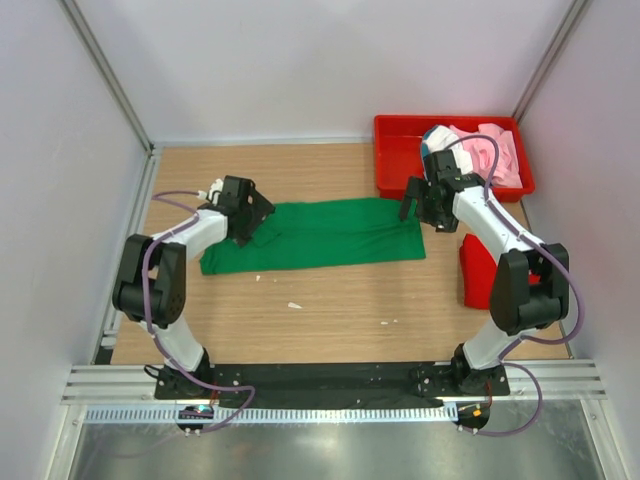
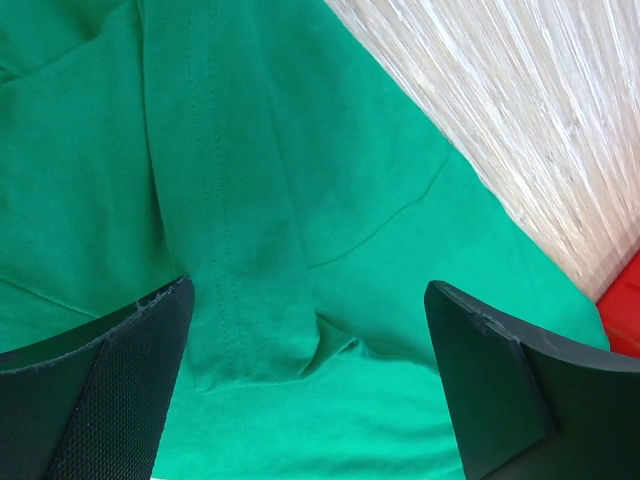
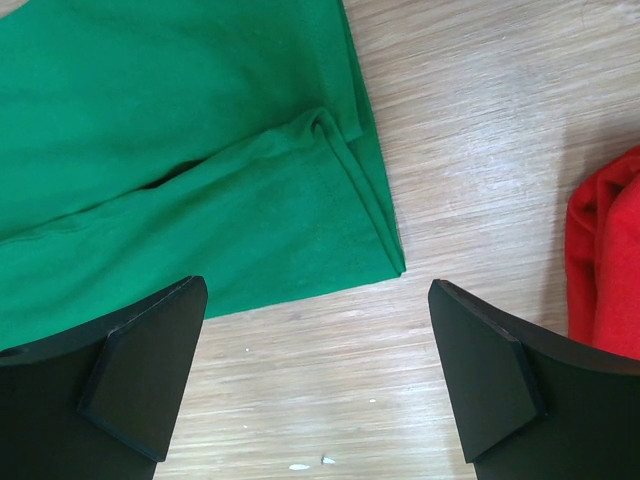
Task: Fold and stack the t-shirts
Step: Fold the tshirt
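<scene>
L+R hands (image 2: pixel 308 300) (image 3: pixel 318 295) at green tee (image 1: pixel 320 232) ends

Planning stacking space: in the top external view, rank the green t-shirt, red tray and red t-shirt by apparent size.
1-2. green t-shirt and red tray: similar area. The shirt is longer, the tray deeper and partly hidden by the right arm, so I leave them unranked.
3. red t-shirt: clearly smallest.
</scene>
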`<action>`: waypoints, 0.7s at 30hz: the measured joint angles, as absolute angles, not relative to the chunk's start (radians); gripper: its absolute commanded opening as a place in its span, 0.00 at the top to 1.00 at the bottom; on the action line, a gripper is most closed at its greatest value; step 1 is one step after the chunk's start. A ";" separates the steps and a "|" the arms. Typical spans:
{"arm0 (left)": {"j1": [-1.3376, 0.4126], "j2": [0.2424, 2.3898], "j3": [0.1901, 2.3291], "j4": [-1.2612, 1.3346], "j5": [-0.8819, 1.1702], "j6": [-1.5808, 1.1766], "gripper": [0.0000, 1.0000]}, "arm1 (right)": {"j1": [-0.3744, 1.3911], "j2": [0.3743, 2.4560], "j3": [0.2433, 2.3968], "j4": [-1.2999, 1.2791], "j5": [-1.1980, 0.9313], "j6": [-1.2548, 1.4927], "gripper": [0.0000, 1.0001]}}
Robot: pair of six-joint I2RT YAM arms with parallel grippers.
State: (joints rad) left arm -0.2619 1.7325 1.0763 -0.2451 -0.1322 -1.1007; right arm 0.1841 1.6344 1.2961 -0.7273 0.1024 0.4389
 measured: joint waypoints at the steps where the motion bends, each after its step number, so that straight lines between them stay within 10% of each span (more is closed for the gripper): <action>1: -0.262 1.732 1.077 -0.245 -0.136 -1.101 0.01 | 0.184 1.636 1.296 -0.728 0.102 0.439 0.00; 21: -0.262 1.720 1.069 -0.282 -0.165 -1.100 0.06 | 0.184 1.656 1.299 -0.726 0.138 0.439 0.00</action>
State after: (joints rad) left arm -0.2623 1.7195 1.0691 -0.2817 -0.1646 -1.1004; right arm 0.1841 1.6562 1.2991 -0.7261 0.1383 0.4389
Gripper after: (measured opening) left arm 0.946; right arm 0.996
